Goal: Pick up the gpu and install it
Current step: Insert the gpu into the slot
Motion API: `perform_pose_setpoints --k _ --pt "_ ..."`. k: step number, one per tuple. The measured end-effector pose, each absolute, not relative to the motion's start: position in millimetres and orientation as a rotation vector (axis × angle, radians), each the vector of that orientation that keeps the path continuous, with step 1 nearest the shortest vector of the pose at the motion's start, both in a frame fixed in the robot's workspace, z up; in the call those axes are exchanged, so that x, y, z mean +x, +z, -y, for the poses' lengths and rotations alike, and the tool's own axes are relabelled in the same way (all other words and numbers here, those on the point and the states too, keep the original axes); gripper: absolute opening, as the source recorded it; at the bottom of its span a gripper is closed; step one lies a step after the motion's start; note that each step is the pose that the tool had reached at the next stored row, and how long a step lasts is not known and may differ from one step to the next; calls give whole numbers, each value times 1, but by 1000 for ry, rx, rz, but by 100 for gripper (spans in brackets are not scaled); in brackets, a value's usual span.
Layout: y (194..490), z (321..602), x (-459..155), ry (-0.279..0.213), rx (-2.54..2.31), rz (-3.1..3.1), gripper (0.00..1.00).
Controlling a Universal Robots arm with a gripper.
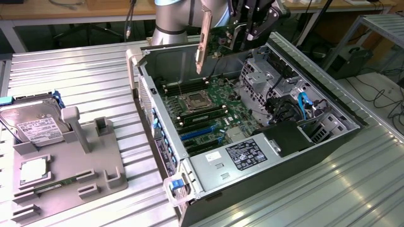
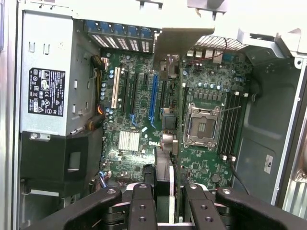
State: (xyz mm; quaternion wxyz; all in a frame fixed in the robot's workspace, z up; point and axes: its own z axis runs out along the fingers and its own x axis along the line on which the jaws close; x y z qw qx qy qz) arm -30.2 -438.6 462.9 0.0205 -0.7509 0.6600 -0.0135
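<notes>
the gripper (image 1: 245, 38) is pinching the gpu (image 1: 220, 39) by its upper edge. the card hangs upright above the far part of the open computer case (image 1: 284, 184). its metal bracket (image 1: 202, 45) is at the exterior view's left end, over the motherboard (image 1: 227, 94).

The gpu (image 1: 218, 40) — in the gripper (image 1: 247, 40) — hangs over the case (image 1: 284, 175).

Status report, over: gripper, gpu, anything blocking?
Gripper shut on gpu, card held on edge. Hanging above the open case, clear of the motherboard. No obstruction seen over the expansion slots.
</notes>
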Motion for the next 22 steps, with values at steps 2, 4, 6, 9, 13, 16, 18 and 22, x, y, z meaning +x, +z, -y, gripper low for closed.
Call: perform_pose_setpoints --k 2,4,6,9,13,16,18,22 --pt "462 439 -30 -42 -2330 -2045 28" --pt "462 439 -30 -43 -2331 -2044 28" --pt "461 439 -30 -43 -2331 -2043 28" --pt "460 439 -30 -43 -2331 -2043 28" --pt "459 439 -30 -43 -2332 -2042 28" --pt "458 439 -30 -43 -2332 -2042 28" --pt "457 439 -30 -43 -2332 -2042 28" --pt "456 439 -30 -43 -2332 -2042 28"
